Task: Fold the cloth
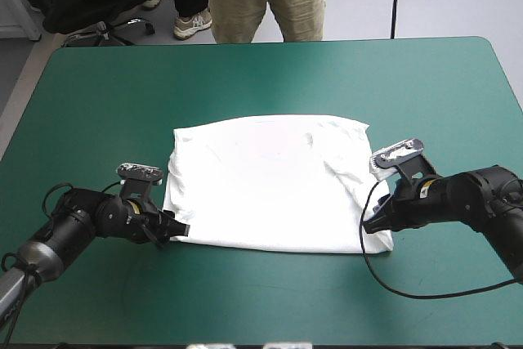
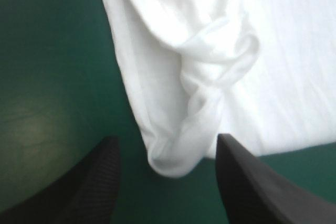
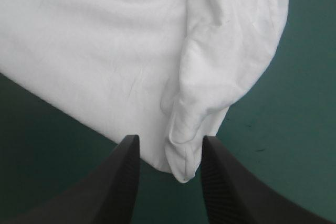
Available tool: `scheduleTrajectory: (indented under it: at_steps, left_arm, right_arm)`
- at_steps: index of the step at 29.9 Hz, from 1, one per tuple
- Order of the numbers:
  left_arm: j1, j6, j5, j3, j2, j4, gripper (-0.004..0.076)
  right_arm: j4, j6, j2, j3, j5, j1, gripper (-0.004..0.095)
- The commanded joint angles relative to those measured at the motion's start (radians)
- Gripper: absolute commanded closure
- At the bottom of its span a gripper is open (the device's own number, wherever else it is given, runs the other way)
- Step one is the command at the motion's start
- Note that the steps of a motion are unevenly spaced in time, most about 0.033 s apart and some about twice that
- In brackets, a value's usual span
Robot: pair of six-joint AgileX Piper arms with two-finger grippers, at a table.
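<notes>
Progress looks slight: the T-shirt [image 1: 270, 185] lies flat at the middle of the teal-green cover [image 1: 245, 71], its sleeves seemingly tucked in to make a rough rectangle, the main folds not yet made. At its seven o'clock corner the left gripper [image 2: 167, 140] stands wide apart, the bunched corner between its black fingers but ungrasped. At five o'clock the right gripper [image 3: 170, 139] is parted more narrowly, flanking that corner without clamping it.

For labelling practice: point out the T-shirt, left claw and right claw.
T-shirt [image 1: 270, 194]: high view, its middle.
left claw [image 2: 165, 137]: left wrist view, between its fingertips.
right claw [image 3: 170, 137]: right wrist view, between its fingertips.
</notes>
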Motion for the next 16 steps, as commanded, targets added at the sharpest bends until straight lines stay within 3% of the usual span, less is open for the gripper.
scheduleTrajectory:
  at_steps: [1,6,10,14,16]
  left_arm:
    - [-0.003,0.001,-0.051,-0.021,0.022,-0.023,0.0323]
    - [-0.003,0.01,-0.019,-0.018,0.118,-0.023,0.0323]
    - [-0.003,0.021,0.0,-0.018,0.152,-0.023,0.0363]
    - [-0.003,0.033,0.021,-0.018,0.153,-0.029,0.0532]
    - [-0.003,0.047,0.028,-0.018,0.153,-0.029,0.0667]
  right_arm:
    - [0.014,-0.001,-0.021,-0.024,-0.043,-0.005,0.0534]
    - [-0.014,0.028,-0.021,-0.001,-0.077,-0.005,0.0535]
    - [-0.147,0.143,-0.021,0.065,-0.136,-0.005,0.0536]
    - [-0.154,0.177,-0.021,0.116,-0.129,-0.005,0.0536]
    - [-0.113,0.162,-0.021,0.135,-0.129,-0.005,0.0536]
